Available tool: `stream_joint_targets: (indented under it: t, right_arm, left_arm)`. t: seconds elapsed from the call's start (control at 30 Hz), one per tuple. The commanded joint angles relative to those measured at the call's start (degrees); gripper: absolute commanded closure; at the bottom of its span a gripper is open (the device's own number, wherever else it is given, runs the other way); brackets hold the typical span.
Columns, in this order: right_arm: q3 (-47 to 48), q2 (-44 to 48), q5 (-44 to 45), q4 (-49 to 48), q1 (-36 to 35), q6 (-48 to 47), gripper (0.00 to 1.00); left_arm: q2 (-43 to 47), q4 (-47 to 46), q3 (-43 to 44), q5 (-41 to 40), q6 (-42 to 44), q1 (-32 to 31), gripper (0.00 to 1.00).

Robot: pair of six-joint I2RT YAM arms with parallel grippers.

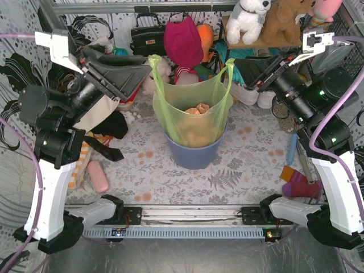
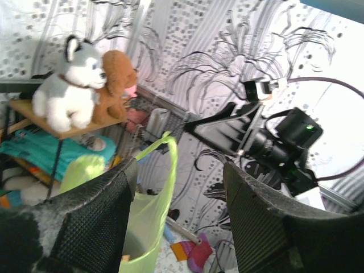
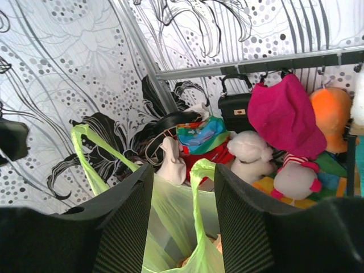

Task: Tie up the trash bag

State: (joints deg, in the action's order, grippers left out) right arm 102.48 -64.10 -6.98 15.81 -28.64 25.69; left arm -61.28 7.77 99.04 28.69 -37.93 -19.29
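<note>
left gripper (image 2: 177,170) is wide open with nothing in it, hanging just off the bag's left handle loop. right gripper (image 3: 183,170) only partly open, empty, up near the right loop. the trash bag (image 1: 193,108) sits between them mid-table, tucked down in the blue-grey bin (image 1: 194,154). both loops stick up untied, and crumpled brown paper (image 1: 199,109) shows through the green plastic. plush toys (image 1: 248,20) are piled along the back.

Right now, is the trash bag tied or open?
Open: the trash bag gapes at the top, its two handles standing apart, unknotted; crumpled paper shows inside.
</note>
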Motion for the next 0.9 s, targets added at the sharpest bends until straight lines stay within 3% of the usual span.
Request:
stream_joint_targets:
  t: [0.0,0.1,0.23,0.43,0.63,0.87]
  right_arm:
    - [1.44,0.13,3.16,3.04,-0.03,-2.59,0.53]
    - [1.94,-0.25,3.78,3.76,-0.02,-1.69,0.53]
    - [4.48,-1.88,3.37,5.78,-0.02,-1.01,0.56]
    - [7.28,-3.89,1.44,7.7,-0.01,-0.73,0.6]
    - [7.74,-5.11,2.17,8.09,-0.02,-0.26,0.65]
    - [11.41,-8.26,4.27,10.63,-0.01,-0.28,0.67]
  left_arm:
    - [-5.08,-1.33,8.08,5.12,-0.22,-3.46,0.29]
    - [-9.29,0.32,13.17,3.92,2.17,-9.85,0.33]
    - [-13.75,8.02,17.22,-6.7,10.69,-21.31,0.34]
    - [-11.57,5.18,8.73,-22.33,15.46,-33.61,0.36]
    - [-9.56,-5.09,-2.85,-30.0,17.32,-39.96,0.38]
    - [-9.62,-13.45,-10.41,-31.62,17.2,-40.74,0.38]
